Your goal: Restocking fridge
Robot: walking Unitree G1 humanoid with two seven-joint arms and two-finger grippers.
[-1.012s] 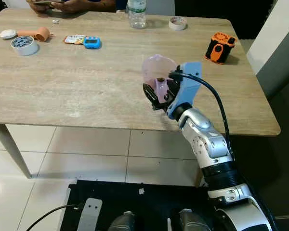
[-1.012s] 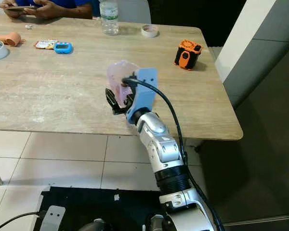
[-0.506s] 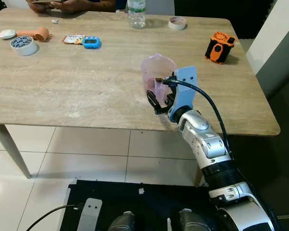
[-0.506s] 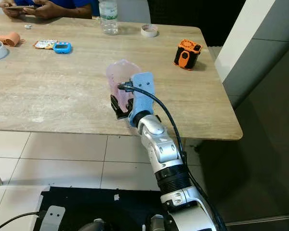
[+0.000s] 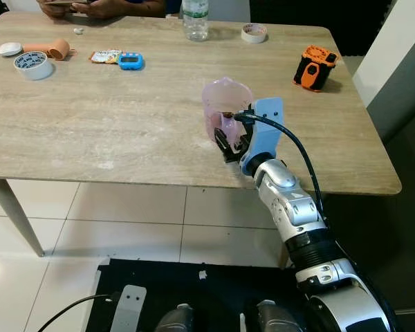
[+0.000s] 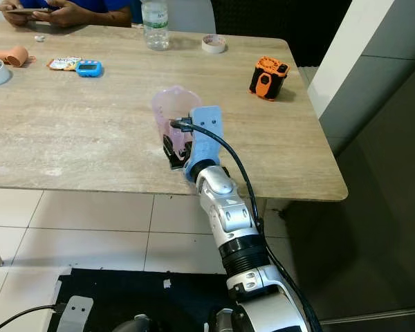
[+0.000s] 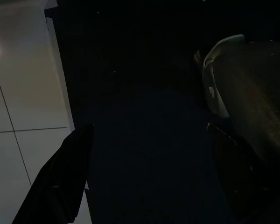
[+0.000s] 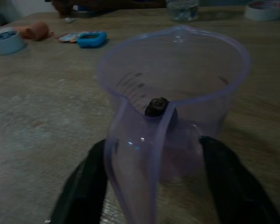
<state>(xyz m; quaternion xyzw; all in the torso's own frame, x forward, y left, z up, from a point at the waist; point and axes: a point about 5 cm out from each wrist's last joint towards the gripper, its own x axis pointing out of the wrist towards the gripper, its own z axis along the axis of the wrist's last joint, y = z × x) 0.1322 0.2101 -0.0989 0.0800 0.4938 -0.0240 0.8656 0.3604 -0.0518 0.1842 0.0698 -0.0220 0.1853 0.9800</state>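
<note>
Here we have a clear pink-violet plastic jug [image 5: 225, 109] standing upright on the desk [image 5: 124, 117], close to the near edge and nearer the right end than the left. In the right wrist view its handle [image 8: 135, 163] faces the camera, and a small dark object [image 8: 156, 107] sits at the rim above the handle. Our right gripper [image 5: 229, 145] is at the jug's near side, with one black finger [image 8: 84, 186] on each side of the handle; we see a gap between fingers and handle, so the gripper is spread rather than clamped. The silver right arm [image 5: 294, 207] reaches up from the lower right.

Farther out, an orange and black device [image 5: 315, 67] sits near the far right corner. Along the far edge stand a water bottle [image 5: 196, 19] and a roll of tape [image 5: 254, 32]. Toward the far left corner we find a blue timer [image 5: 131, 61], a small packet [image 5: 106, 56], another tape roll [image 5: 33, 64], a tan roll [image 5: 48, 48] and a white cap [image 5: 9, 49]. A person's hands [image 6: 48, 10] rest at the far left edge, holding a phone.

Our left gripper [image 7: 144, 186] hangs in the dark above tiled floor [image 7: 18, 93]; we cannot tell its finger state.
</note>
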